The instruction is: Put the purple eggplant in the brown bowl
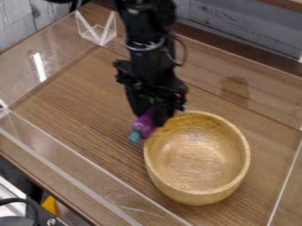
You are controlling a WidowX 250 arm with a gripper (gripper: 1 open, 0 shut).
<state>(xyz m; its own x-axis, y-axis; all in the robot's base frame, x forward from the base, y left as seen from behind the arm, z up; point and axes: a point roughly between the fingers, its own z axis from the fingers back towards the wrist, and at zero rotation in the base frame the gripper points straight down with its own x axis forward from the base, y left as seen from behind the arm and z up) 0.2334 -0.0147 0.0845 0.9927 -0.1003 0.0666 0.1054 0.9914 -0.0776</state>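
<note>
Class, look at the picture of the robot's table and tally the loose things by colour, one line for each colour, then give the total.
Purple with a teal cap: 1, the purple eggplant, held in the gripper
Light brown: 1, the brown bowl
Total: 2

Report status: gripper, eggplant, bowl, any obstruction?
Gripper shut on purple eggplant, lifted clear of table. Eggplant at far-left rim of brown bowl, not yet in it. Bowl empty; nothing in the way.
</note>
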